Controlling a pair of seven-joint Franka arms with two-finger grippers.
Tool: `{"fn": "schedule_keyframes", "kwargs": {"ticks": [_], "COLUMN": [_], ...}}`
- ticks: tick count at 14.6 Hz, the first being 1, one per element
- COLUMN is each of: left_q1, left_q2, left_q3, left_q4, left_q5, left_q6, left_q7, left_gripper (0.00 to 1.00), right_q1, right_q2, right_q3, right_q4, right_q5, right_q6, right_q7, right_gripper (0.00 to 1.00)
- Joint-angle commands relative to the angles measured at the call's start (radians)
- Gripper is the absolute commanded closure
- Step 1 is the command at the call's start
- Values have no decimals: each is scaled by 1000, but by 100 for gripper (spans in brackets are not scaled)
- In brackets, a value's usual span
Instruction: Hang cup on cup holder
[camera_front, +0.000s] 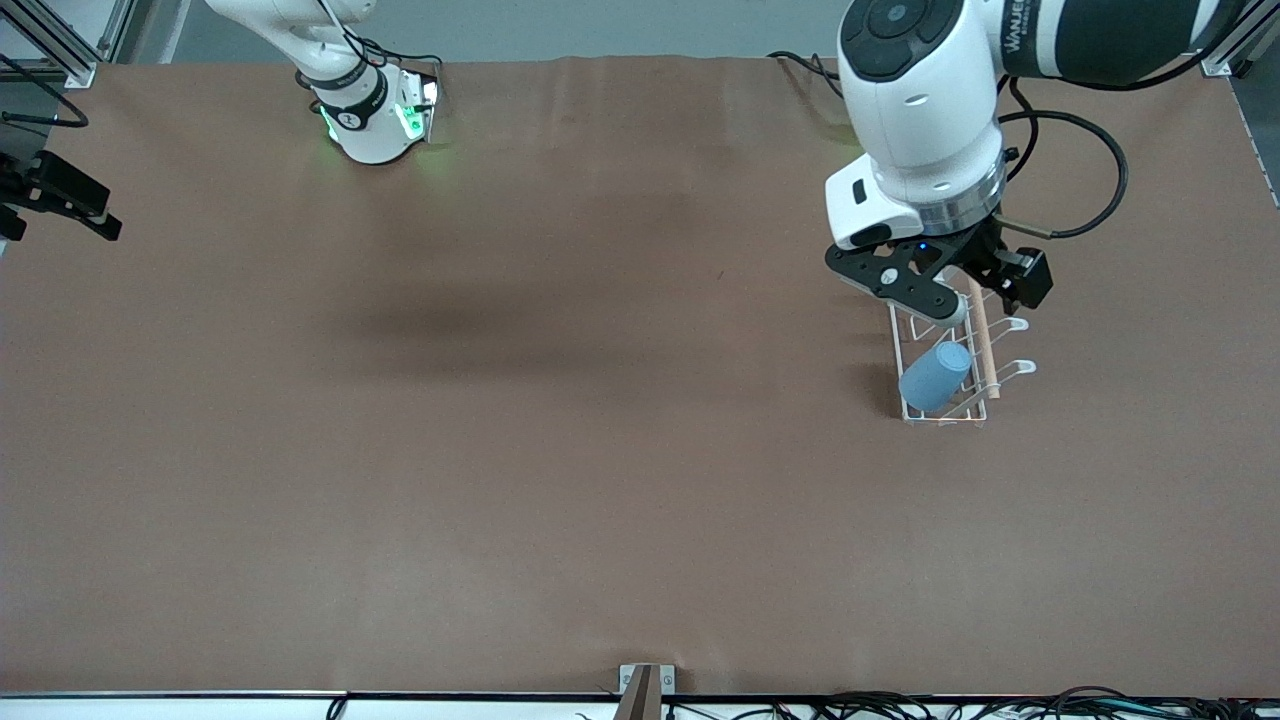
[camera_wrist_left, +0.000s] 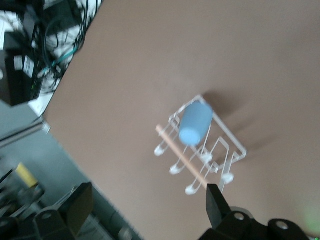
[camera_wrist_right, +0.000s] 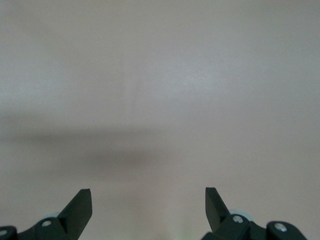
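Note:
The light-blue cup (camera_front: 935, 375) sits tilted over a prong of the white wire cup holder (camera_front: 897, 345), at the end nearer the front camera, beside the wooden rod (camera_front: 983, 340). My left gripper (camera_front: 985, 290) hangs in the air over the holder's other end, open and empty, clear of the cup. In the left wrist view the cup (camera_wrist_left: 195, 122) rests on the holder (camera_wrist_left: 235, 150) next to the rod (camera_wrist_left: 180, 155), well away from the open gripper (camera_wrist_left: 148, 197). My right gripper (camera_front: 420, 105) waits near its base, and it shows open and empty in the right wrist view (camera_wrist_right: 148, 197).
The brown table (camera_front: 560, 420) stretches wide between the two arms. Cables (camera_front: 1060, 700) lie along its front edge, and a small bracket (camera_front: 645, 685) stands at the middle of that edge. My black gripper (camera_front: 60, 195) sticks in at the right arm's end.

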Motion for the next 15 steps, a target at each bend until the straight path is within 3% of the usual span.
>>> {"fn": "schedule_keyframes", "kwargs": {"ticks": [1,5,7,10,12,15], "left_q1": [58,196,198,141,103,98], "left_q2": [-5,-59,-73,-152,-218,-393], "left_q3": [-3,-3,27,235,349,399], "left_q4": [15,3,3,-49,-144,-406], "left_q5": [-130,-364,-386,-493,-561,-593], "left_q6": [39,39,37,39,74,213], "left_q7": [-76,-279,-284,-285,-287,-285], "left_gripper": [0,0,0,0,0,0], "right_q1": [2,2,2,2,2,1], "right_q2": [7,7,7,7,7,7], "right_q3": [0,0,0,0,0,0], "right_q4": [17,17,17,17,17,16], "right_q5": [13,15,15,15,15,16], "right_q6": [-10,-9,-9,-9,-9,-9], "right_q7": [15,16,16,16,16,16], "right_gripper": [0,0,0,0,0,0]}}
